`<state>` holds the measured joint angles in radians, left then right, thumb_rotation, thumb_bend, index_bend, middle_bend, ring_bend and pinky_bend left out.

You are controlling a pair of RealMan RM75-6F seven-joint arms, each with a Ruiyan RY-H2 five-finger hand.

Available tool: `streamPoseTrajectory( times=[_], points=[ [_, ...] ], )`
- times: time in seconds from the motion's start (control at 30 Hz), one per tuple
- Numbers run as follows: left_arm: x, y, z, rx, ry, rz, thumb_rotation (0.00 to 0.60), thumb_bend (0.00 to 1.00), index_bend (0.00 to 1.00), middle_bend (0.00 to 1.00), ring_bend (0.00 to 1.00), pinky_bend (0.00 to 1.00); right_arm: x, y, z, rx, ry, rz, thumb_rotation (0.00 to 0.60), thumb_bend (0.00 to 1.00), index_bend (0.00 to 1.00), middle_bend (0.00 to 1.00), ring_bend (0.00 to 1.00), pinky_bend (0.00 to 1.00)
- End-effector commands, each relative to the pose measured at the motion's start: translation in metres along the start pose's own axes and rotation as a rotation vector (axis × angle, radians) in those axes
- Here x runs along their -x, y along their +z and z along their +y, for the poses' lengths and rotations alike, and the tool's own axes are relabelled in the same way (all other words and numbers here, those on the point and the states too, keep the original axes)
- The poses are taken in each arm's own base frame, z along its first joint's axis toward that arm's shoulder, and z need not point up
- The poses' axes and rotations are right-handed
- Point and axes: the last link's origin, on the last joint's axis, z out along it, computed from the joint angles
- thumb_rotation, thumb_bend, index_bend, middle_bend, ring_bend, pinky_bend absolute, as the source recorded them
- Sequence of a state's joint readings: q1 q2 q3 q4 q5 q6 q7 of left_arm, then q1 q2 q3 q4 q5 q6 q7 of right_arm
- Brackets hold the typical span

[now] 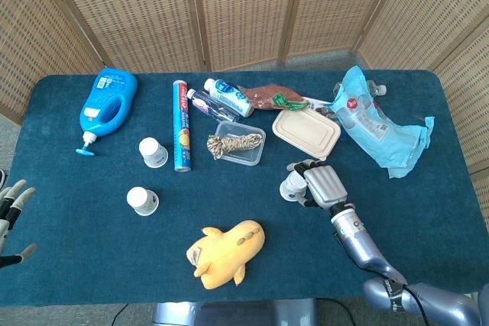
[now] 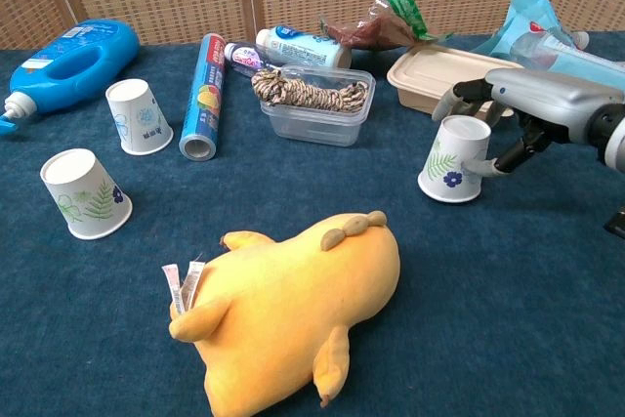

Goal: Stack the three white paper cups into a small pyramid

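Observation:
Three white paper cups with leaf prints stand upside down on the blue table. Two are at the left [image 1: 153, 151] [image 1: 142, 200], shown in the chest view as the far cup [image 2: 139, 116] and the near cup [image 2: 83, 192]. The third cup [image 1: 293, 184] [image 2: 454, 158] is right of centre and leans slightly. My right hand [image 1: 321, 187] [image 2: 527, 104] grips it, fingers curled over its top and far side, thumb against its right wall. My left hand [image 1: 11, 204] hovers off the table's left edge with fingers apart, holding nothing.
A yellow plush duck [image 1: 225, 252] [image 2: 293, 319] lies at the front centre. Behind the held cup are a clear tub of rope [image 1: 238, 143] and a tan lidded box [image 1: 307, 133]. A blue tube [image 1: 182, 124], a detergent bottle [image 1: 107, 101] and a blue bag [image 1: 378, 127] lie further back.

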<state>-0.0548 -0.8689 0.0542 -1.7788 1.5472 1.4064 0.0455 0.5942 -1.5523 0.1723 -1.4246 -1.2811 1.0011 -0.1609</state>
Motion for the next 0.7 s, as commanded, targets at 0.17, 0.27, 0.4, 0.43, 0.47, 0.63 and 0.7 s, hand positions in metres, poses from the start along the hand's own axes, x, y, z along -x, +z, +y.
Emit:
streamPoseTrajectory(
  times=[0.17,0.27,0.4,0.43,0.47,0.63,0.7],
  points=[
    [0.001,0.0,0.001,0.001,0.0,-0.004,0.6,0.25,0.0,0.0,0.0,0.0,0.0,-0.004,-0.003,-0.019,0.019,0.005,0.6,0.42,0.3,0.39,0.27,0.33],
    [0.001,0.0,0.001,0.003,-0.001,-0.003,0.6,0.25,0.0,0.0,0.0,0.0,-0.003,-0.009,-0.013,-0.052,0.036,0.016,0.6,0.41,0.3,0.39,0.27,0.33],
    [0.001,0.0,0.001,0.004,0.0,-0.005,0.6,0.24,0.0,0.0,0.0,0.0,-0.007,-0.014,-0.034,-0.117,0.076,0.027,0.6,0.41,0.3,0.39,0.27,0.33],
    [0.002,0.0,0.002,0.005,0.0,-0.006,0.6,0.24,0.0,0.0,0.0,0.0,-0.007,-0.015,-0.039,-0.131,0.079,0.029,0.6,0.41,0.3,0.39,0.27,0.33],
    [0.002,0.0,0.002,0.005,0.0,-0.006,0.6,0.24,0.0,0.0,0.0,0.0,-0.007,-0.014,-0.044,-0.146,0.078,0.031,0.6,0.42,0.3,0.39,0.27,0.33],
    [0.002,0.0,0.002,0.007,-0.001,-0.007,0.6,0.25,0.0,0.0,0.0,0.0,-0.005,-0.008,-0.073,-0.205,0.065,0.036,0.6,0.42,0.3,0.39,0.27,0.33],
    [0.002,0.0,0.002,0.007,-0.002,-0.006,0.6,0.25,0.0,0.0,0.0,0.0,-0.004,-0.003,-0.082,-0.215,0.058,0.041,0.6,0.41,0.3,0.39,0.27,0.33]
  ],
)
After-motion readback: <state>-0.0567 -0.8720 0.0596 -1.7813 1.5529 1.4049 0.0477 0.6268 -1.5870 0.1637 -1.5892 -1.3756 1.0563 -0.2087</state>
